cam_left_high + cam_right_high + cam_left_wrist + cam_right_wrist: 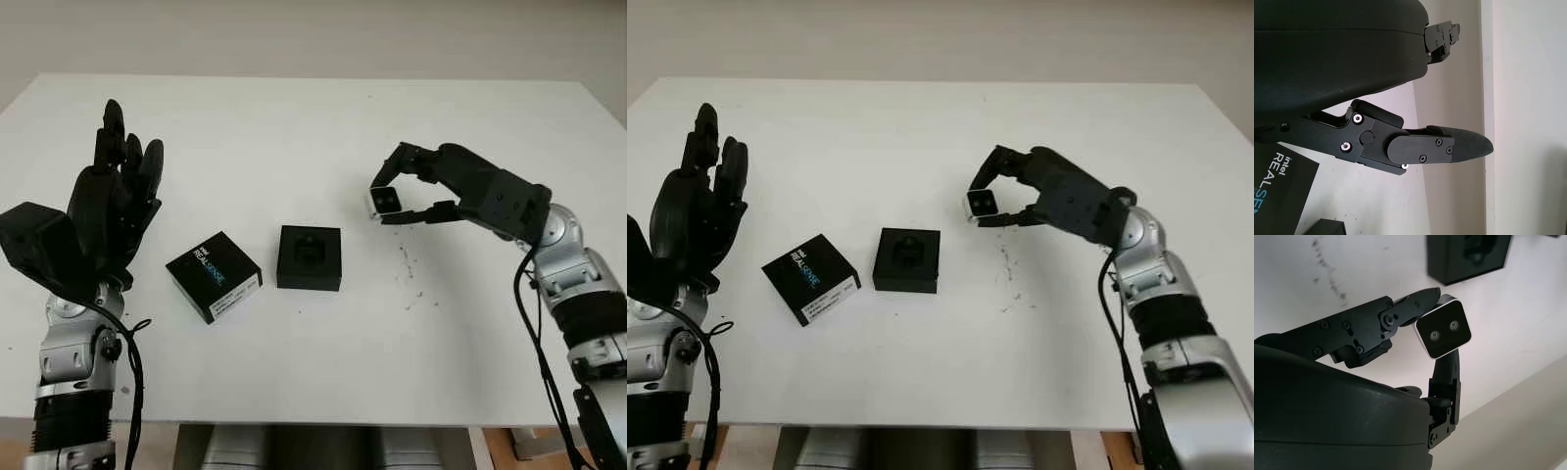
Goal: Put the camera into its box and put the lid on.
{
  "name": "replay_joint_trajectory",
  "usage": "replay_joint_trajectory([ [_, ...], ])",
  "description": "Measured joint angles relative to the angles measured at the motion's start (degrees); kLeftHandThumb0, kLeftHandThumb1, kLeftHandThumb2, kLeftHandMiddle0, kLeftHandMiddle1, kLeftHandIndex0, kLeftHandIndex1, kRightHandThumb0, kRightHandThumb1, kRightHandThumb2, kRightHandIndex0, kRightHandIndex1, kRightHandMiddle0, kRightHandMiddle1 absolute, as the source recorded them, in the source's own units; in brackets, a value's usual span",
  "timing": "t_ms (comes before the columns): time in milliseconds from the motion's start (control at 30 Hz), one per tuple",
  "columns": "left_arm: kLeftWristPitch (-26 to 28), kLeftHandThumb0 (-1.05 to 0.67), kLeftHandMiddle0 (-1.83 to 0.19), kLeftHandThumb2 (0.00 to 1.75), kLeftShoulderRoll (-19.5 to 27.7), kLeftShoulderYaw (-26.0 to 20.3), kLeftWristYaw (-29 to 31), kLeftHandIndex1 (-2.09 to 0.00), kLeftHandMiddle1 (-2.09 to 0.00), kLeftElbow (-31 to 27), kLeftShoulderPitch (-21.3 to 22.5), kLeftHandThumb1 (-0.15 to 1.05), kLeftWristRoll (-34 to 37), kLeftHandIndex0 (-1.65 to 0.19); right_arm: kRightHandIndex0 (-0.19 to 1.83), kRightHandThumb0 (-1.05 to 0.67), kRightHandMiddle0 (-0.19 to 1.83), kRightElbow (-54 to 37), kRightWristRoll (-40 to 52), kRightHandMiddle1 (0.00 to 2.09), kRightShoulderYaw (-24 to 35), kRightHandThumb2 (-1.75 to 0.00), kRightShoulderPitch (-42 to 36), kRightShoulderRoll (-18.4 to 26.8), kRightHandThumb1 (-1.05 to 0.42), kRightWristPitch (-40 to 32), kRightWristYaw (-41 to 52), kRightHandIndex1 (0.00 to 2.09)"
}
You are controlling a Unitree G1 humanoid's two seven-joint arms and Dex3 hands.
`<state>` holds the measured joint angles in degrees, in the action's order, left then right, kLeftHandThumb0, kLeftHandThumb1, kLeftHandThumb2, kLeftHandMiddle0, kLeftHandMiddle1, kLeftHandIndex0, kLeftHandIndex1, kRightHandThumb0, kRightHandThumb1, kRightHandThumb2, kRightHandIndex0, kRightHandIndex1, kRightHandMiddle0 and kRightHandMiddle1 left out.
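Observation:
My right hand [394,201] is shut on the small silver-and-black camera [383,202], pinching it above the table to the right of the box; its two lenses show in the right wrist view, camera [1444,329]. The open black box [310,258], with a moulded recess inside, sits mid-table. Its black lid [214,275], printed "RealSense", lies flat to the left of the box. My left hand [113,201] is open and raised at the left edge, above and left of the lid.
The white table [313,127] carries a few dark scuff marks [411,274] below my right hand. The table's front edge runs close to both forearms.

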<state>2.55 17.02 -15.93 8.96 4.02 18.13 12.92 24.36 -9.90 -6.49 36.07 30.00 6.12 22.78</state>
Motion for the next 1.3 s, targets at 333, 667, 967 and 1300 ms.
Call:
replay_joint_trajectory([
  [333, 2.24, -0.68, 0.19, 0.40, -1.48, 1.17, -0.70, 0.00, 0.00, -2.19, -0.98, 1.05, -0.20, 0.19, 0.32, -0.38, 0.19, -23.46, -0.13, 1.79, 0.15, -0.05, -7.31, -5.81, -0.96, -20.88, -1.85, 0.06],
  [667, 3.70, -0.69, 0.19, 0.36, -3.63, 2.25, -1.54, -0.01, -0.01, -0.17, -0.23, 1.05, -0.27, 0.19, 0.33, -0.37, 0.17, -32.49, -1.76, 1.81, -0.53, -0.06, -11.29, -15.05, -0.98, -36.68, -10.86, 0.06],
  [967, 3.55, -0.69, 0.19, 0.36, -4.24, 2.77, -1.84, -0.03, -0.01, 0.26, 0.08, 1.05, -0.36, 0.19, 0.31, -0.36, 0.19, -33.29, -4.34, 1.83, -1.33, -0.05, -13.11, -17.70, -0.97, -39.01, -15.92, 0.05],
  [1300, 3.68, -0.69, 0.19, 0.33, -4.26, 2.69, -2.11, -0.03, -0.01, 0.09, 0.07, 1.05, -0.24, 0.19, 0.32, -0.36, 0.21, -27.47, -5.15, 1.85, -2.66, -0.05, -13.91, -17.81, -0.96, -31.82, -16.15, 0.06],
])
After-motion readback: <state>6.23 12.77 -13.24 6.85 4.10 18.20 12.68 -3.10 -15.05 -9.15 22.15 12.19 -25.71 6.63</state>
